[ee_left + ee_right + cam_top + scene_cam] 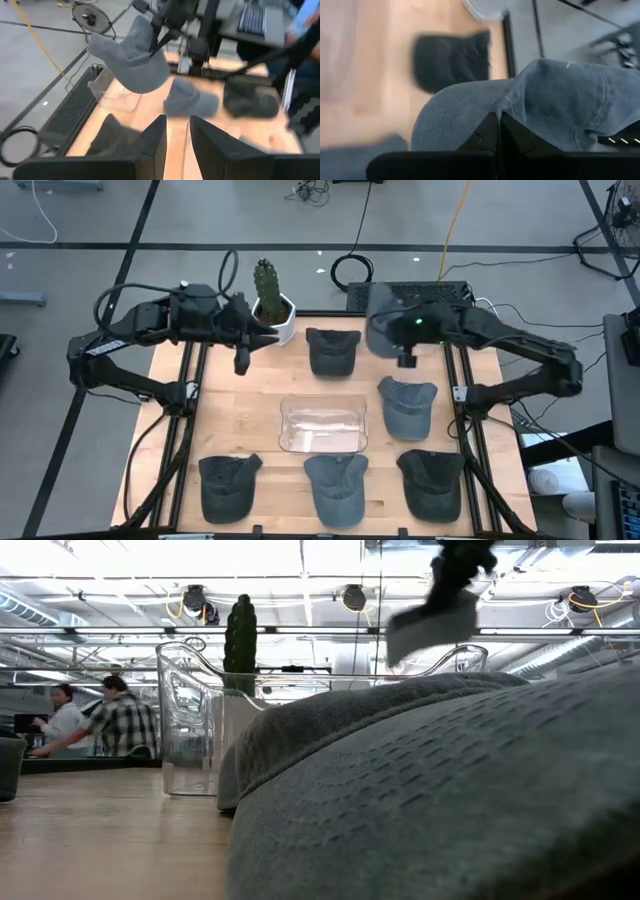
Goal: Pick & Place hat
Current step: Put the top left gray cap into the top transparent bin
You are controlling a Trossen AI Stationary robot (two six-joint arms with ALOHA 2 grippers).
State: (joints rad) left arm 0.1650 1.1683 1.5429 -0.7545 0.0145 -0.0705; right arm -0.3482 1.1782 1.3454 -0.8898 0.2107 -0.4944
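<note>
Right gripper clenched on a grey hat, held in the air over the table's far right edge. Left gripper empty, slightly parted, near the cactus. Risk: thin pinch slips, hat drops off the edge. Clear box mid-table has open room.

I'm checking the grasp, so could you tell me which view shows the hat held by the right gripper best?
The left wrist view: the lifted hat hangs clear above the table. The right wrist view shows it against the right gripper; the high view mostly hides it under the arm; the low view catches only its brim.
</note>
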